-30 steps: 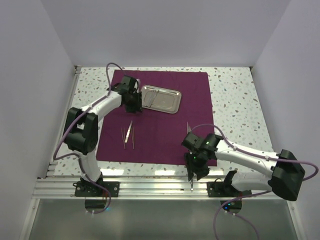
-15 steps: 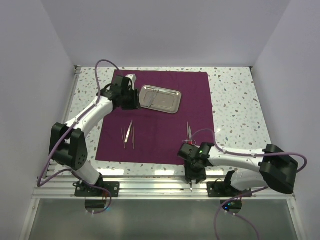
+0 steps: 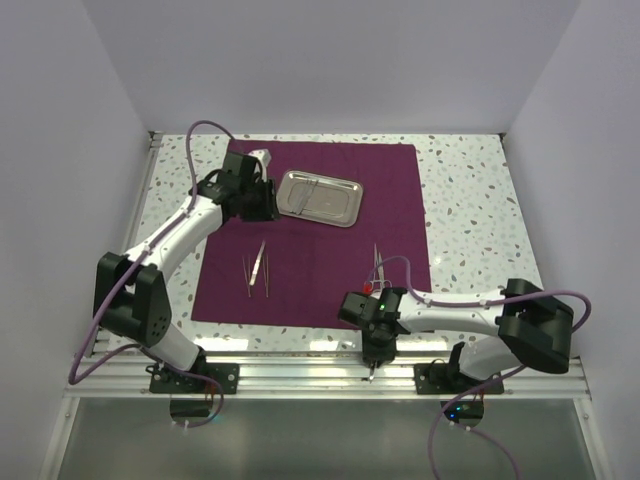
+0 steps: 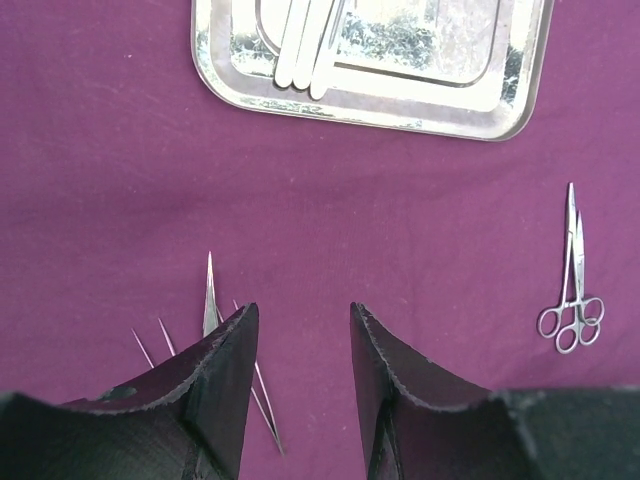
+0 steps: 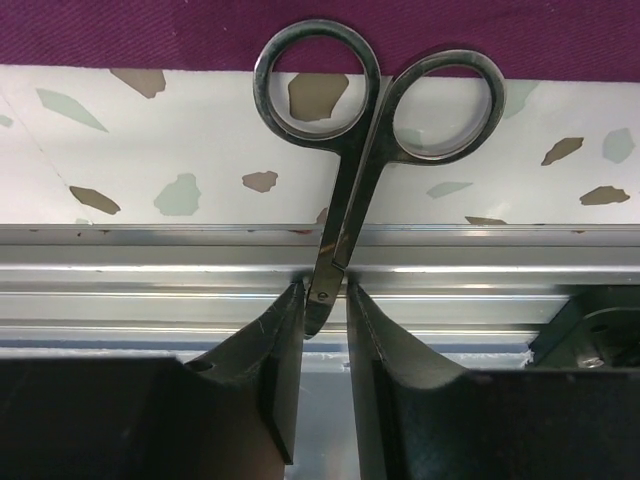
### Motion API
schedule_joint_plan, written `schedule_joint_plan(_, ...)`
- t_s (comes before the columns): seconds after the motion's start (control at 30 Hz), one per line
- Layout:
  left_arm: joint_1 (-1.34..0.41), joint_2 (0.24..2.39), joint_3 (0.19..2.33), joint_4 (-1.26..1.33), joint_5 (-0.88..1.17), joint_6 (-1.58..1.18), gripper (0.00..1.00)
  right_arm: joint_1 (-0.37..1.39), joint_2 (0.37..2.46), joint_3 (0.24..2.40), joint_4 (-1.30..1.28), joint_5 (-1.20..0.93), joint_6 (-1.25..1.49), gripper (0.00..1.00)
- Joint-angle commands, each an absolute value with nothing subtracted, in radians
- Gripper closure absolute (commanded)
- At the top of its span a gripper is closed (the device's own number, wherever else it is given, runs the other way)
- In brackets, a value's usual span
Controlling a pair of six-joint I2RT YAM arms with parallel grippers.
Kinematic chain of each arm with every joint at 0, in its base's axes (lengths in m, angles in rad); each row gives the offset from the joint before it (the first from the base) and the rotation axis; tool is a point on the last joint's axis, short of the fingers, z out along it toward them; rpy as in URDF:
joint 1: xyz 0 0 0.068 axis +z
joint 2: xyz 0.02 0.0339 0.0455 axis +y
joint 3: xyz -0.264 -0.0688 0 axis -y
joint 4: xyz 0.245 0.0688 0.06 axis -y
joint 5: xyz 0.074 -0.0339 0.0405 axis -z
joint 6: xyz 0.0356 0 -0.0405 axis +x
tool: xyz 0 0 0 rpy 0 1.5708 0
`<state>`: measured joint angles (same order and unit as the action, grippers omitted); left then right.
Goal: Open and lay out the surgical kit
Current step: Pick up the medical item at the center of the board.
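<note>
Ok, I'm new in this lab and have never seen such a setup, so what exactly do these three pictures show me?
These are two white robot arms bolted at the near edge of a table. One picture looks down from above; the other two come from a camera on each wrist, so the dark shapes at the bottom are that arm's own fingers. A purple cloth is spread on the table. On it lie a steel tray with a few flat tools inside, thin tweezers and a ring-handled clamp. The left gripper hangs open and empty. The right gripper pinches scissors by the blades, over the front rail.
</note>
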<state>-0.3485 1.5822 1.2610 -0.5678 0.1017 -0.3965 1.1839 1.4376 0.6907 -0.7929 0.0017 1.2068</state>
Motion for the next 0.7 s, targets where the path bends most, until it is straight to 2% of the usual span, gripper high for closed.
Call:
schedule_joint_plan(0.0,-0.351,1.522,1.236,-0.575,0.106,-0.365,0.55,1.204,1.557,0.563,-0.597,0.153,1.298,0.73)
schedule_joint_plan(0.1,-0.351,1.517,1.22,-0.572,0.106,-0.364,0.55,1.204,1.621,0.571,-0.604,0.181,1.282,0.8)
schedule_joint_plan(0.23,-0.351,1.517,1.21,-0.571,0.1,-0.362,0.55,1.204,1.713,0.586,-0.552,0.17,1.25,1.0)
schedule_joint_plan(0.37,-0.351,1.523,1.216,-0.581,0.094,-0.362,0.55,1.206,1.663,0.673,-0.642,0.202,1.204,1.0)
schedule_joint_plan(0.43,-0.351,1.526,1.226,-0.584,0.083,-0.36,0.55,1.206,1.56,0.73,-0.786,0.267,1.198,1.0)
schedule_joint_plan(0.67,-0.351,1.539,1.255,-0.591,0.071,-0.373,0.56,1.165,1.388,1.111,-1.211,0.492,1.129,1.0)
